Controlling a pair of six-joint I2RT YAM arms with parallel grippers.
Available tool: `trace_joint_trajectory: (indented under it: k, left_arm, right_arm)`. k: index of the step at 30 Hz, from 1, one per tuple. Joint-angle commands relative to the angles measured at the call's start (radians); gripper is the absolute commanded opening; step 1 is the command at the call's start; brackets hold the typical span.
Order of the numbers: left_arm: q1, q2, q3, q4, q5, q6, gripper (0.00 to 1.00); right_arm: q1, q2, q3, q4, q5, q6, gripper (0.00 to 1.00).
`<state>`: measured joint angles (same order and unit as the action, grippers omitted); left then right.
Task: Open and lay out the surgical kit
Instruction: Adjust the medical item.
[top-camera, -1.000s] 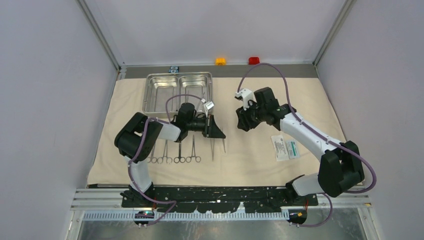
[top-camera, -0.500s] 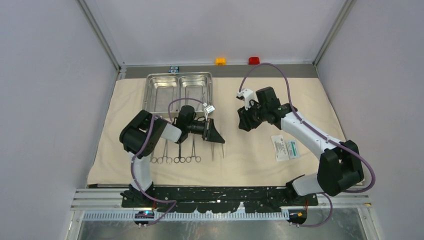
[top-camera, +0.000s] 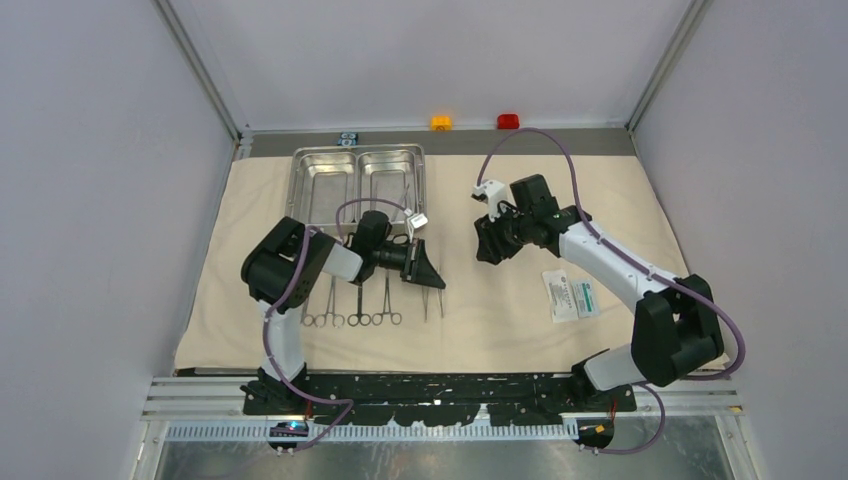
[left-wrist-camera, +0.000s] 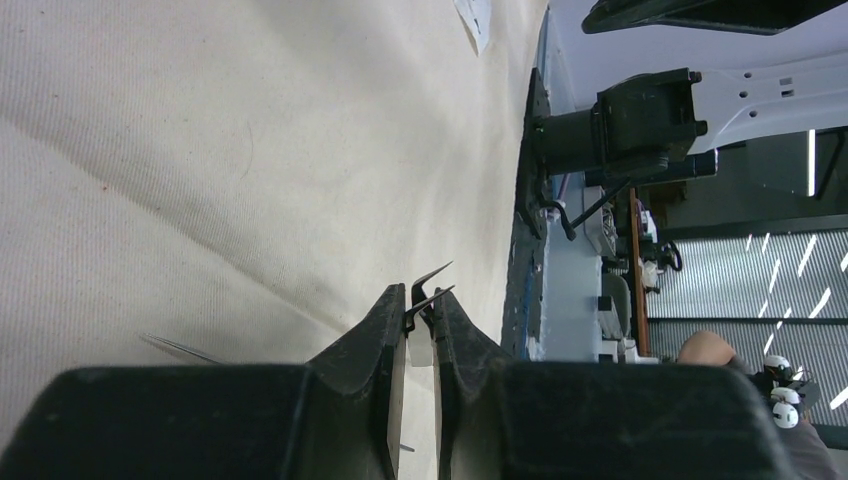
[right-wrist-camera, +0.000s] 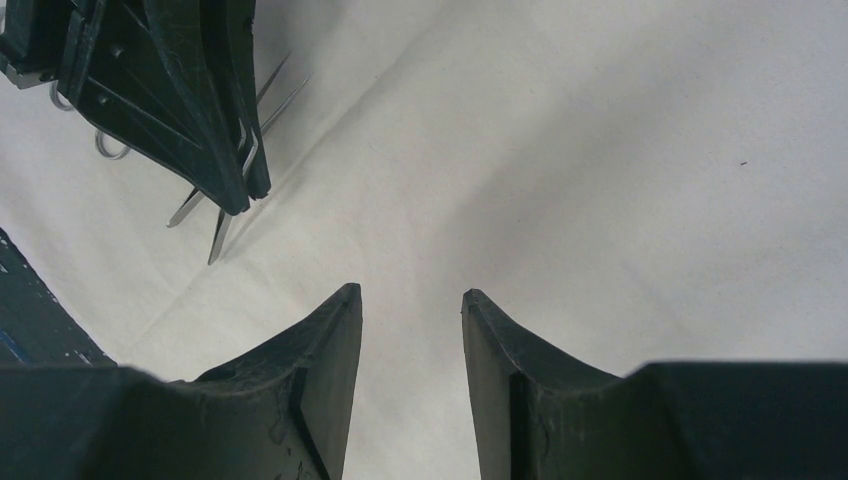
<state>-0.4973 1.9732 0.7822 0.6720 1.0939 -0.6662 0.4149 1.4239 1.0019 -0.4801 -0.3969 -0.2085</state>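
While the left end effector (left-wrist-camera: 422, 300), bent low over the cloth (left-wrist-camera: 200, 150), clamps tweezers (left-wrist-camera: 432, 271), the right end effector (right-wrist-camera: 410, 295) hovers parted

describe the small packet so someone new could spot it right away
Start at the big beige cloth and go to its right half, beside the right arm. The packet lies flat there right beside a larger white one: the small one is white with a green band, while the tools on the left half are bare metal.

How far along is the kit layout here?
Done: beige cloth wrap spread flat, ring-handled steel instruments in a row, white-and-green packet out. In hand: left pincer grips a slim metal tool; right pincer open, empty. Left: setting that tool down.
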Motion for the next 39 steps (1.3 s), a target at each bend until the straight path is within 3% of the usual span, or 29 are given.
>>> trace_joint_trajectory:
  k: [1, 9, 25, 39]
  left_arm:
    - [0.002, 0.009, 0.024, -0.017, 0.043, 0.037, 0.13]
    - [0.002, 0.012, 0.040, -0.094, 0.049, 0.085, 0.14]
    - [0.002, 0.012, 0.117, -0.284, -0.001, 0.209, 0.32]
    - [0.001, -0.034, 0.150, -0.378, 0.009, 0.369, 0.37]
  right_arm:
    - [-0.004, 0.008, 0.012, 0.013, -0.025, -0.014, 0.47]
    - [-0.005, 0.018, 0.015, 0.009, -0.035, -0.015, 0.47]
    - [-0.005, 0.031, 0.018, 0.006, -0.054, -0.014, 0.47]
    - [-0.004, 0.063, 0.024, 0.031, -0.148, 0.025, 0.46]
